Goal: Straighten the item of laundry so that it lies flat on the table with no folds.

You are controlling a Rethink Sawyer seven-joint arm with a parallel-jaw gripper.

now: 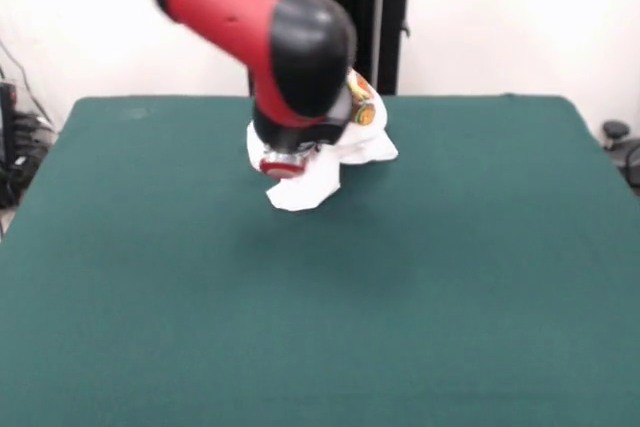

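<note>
The item of laundry (318, 183) is a small white garment lying crumpled in a bunch on the far middle part of the dark green table (320, 327). A patch of its red, orange and yellow print shows at its upper right. The red and black arm comes down from the top left, and its black wrist covers much of the garment. The gripper (284, 168) is right at the garment's left part, pressed into or just above the cloth. Its red-rimmed tip shows below the wrist.
The robot's black pedestal (375, 22) stands behind the table's far edge. Cables and dark gear lie on the floor at the left (15, 147), and there is a dark object at the right edge (620, 142).
</note>
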